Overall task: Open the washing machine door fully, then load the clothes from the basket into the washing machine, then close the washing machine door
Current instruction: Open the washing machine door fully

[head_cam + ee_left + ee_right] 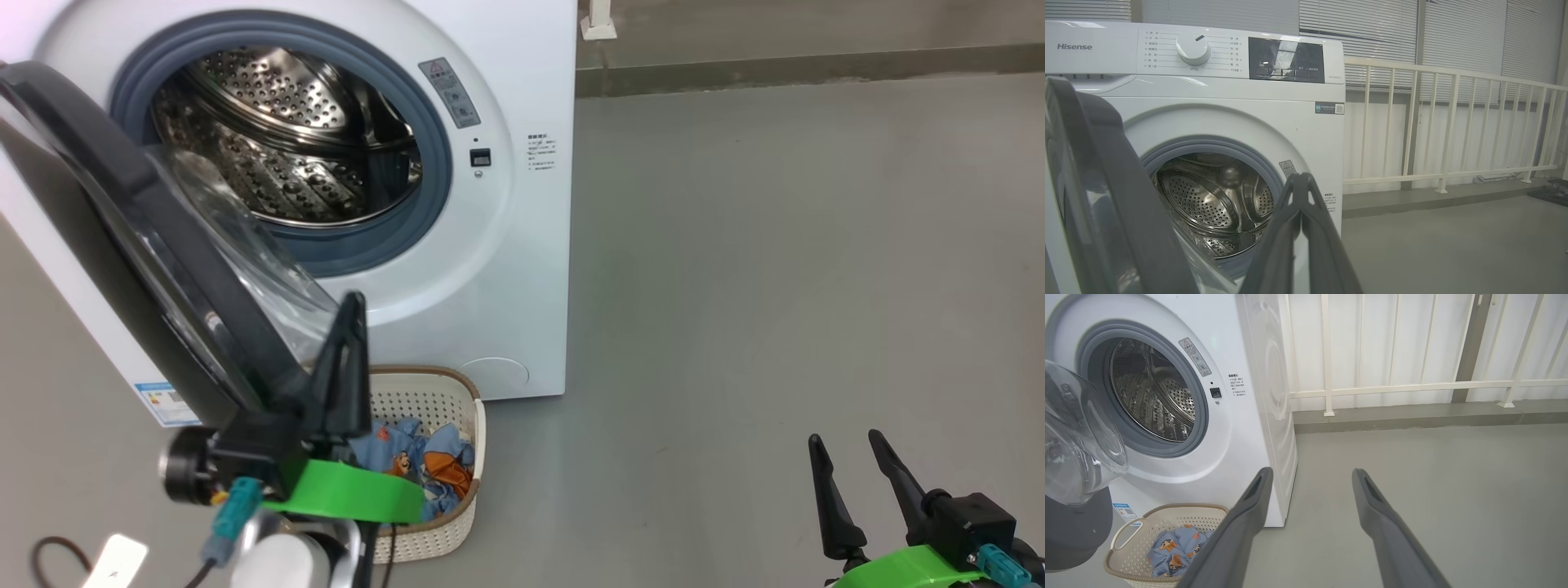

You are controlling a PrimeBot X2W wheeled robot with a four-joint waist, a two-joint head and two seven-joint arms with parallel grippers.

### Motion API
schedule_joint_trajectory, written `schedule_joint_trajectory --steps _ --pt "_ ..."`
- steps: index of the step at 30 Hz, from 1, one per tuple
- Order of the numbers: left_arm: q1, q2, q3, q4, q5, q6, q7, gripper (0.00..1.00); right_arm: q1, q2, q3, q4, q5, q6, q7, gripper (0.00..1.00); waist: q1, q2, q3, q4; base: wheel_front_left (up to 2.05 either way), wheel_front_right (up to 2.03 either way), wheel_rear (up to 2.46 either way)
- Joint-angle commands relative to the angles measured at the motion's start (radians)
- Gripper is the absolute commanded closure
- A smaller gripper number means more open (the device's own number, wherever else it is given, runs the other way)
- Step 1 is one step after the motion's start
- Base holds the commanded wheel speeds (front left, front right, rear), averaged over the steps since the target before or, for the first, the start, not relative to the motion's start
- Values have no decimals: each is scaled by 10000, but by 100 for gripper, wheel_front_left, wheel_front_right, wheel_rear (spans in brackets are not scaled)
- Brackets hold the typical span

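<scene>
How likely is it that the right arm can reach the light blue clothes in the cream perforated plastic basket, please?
Probably yes: bare floor lies between the open right gripper and the basket, and the clothes lie uncovered. The left gripper and black-rimmed door crowd only its left.

Head view: high, close, looking steeply down at washing machine [490, 269] front; floor [775, 286] to its right.
Left wrist view: low, just beside door [1114, 196], facing level into drum [1216, 204].
Right wrist view: farther back, right of washing machine, angled toward its front.
All three share drum opening.
</scene>
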Motion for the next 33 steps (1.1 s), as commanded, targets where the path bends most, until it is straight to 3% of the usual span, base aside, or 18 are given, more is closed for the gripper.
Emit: schedule_joint_trajectory --steps 1,10,20,33 --pt "-402 114 101 147 -328 7 -51 100 -429 -60 231 -195 -23 16 -120 0 0 0 15 -65 0 0 0" --pt "-369 114 -575 2189 -1356 78 -15 100 -466 -60 263 -125 -56 16 -120 0 0 0 46 -205 0 0 0" --pt "-674 114 -526 3874 -1914 38 -19 100 -468 -60 316 -46 -27 16 -120 0 0 0 29 -292 0 0 0" --pt "-845 138 -134 4468 -1784 -28 -48 100 -470 -60 325 20 35 16 -120 0 0 0 58 -268 0 0 0"
